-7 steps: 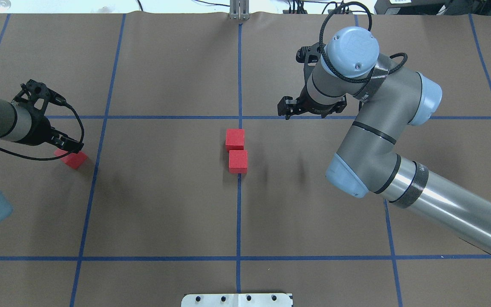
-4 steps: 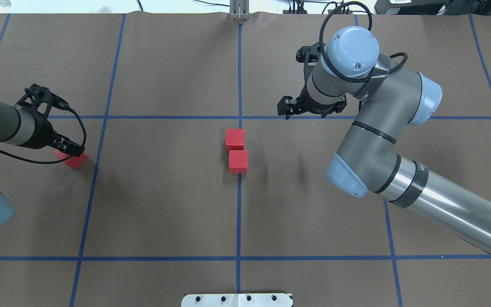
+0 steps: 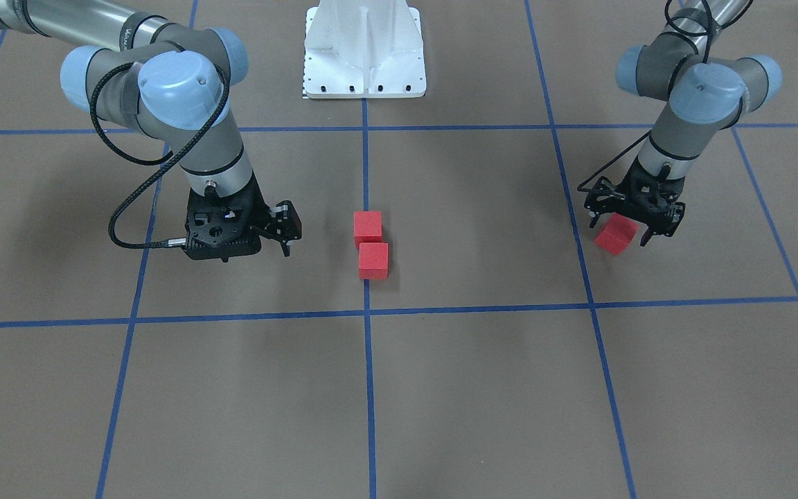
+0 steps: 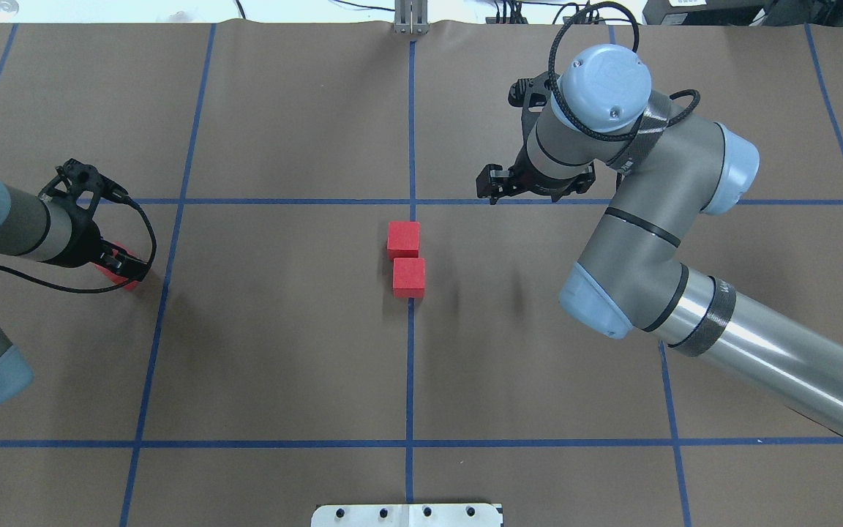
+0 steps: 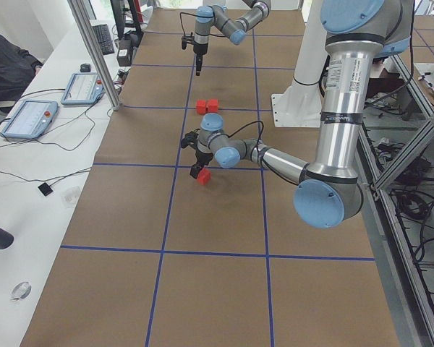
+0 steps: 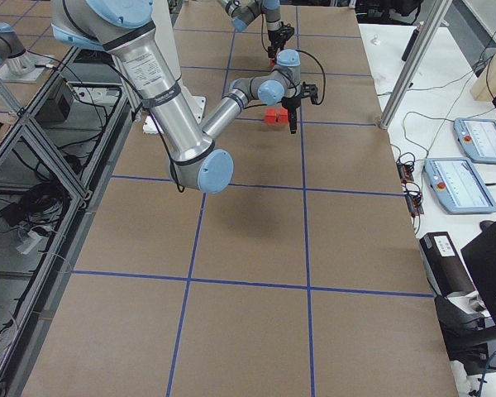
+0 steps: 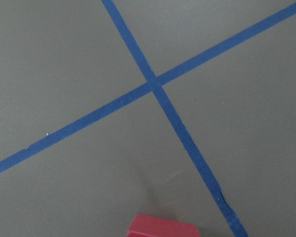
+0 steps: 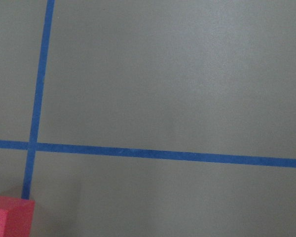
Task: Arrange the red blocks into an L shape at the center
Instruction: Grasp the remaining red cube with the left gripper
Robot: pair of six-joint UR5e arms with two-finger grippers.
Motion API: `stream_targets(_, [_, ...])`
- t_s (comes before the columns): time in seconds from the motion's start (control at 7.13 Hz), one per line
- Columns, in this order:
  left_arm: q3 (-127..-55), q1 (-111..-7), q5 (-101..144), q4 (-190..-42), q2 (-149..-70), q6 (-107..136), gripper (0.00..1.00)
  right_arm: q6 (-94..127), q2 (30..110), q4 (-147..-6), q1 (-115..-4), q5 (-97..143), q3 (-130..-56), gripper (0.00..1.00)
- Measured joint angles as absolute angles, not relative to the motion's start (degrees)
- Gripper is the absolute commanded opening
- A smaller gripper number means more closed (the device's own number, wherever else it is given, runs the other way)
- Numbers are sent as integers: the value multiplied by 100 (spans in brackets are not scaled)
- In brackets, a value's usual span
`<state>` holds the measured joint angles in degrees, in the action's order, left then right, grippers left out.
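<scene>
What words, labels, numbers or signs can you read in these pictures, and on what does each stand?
Nothing can be read for certain.
Lettering on the right arm's silver tube: too blurred.
Mark on the right arm's blue joint cap: too faint.
Screens of the tablets beside the table: too small.

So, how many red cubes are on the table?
3. Two small matte red cubes touch at the center, on the blue tape line; the third sits at the left end effector. None seems hidden.
</scene>
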<state>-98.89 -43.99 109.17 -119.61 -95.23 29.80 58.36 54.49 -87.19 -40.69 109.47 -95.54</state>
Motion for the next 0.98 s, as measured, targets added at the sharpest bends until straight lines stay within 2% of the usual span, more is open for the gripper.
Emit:
stream_targets(0.14, [-9850,-4367,10883,-11966,-9528,2975,100,5836,5450,-8719,-4069,10954,-9554,99])
stream_targets(0.42, [-9765,-4335,10866,-11973,-9575,2971,80,5836,5459,-8719,-4069,10959,-9554,98])
stream_targets(0.56, [-9704,-4321,10864,-11973,-9631,2969,75,5836,5469,-8719,-4068,10960,-9554,98])
stream_targets(0.7, [-9657,-4318,10864,-11973,-9667,2965,58,5836,5485,-8719,-4065,10960,-9554,98])
stream_targets(0.84, [-9633,-4316,10869,-11977,-9684,2963,31,5834,5495,-8719,-4066,10960,-9554,98])
stream_targets(0.98, [-9636,-4316,10888,-11973,-9690,2964,0,5830,5498,-8719,-4069,10960,-9554,98])
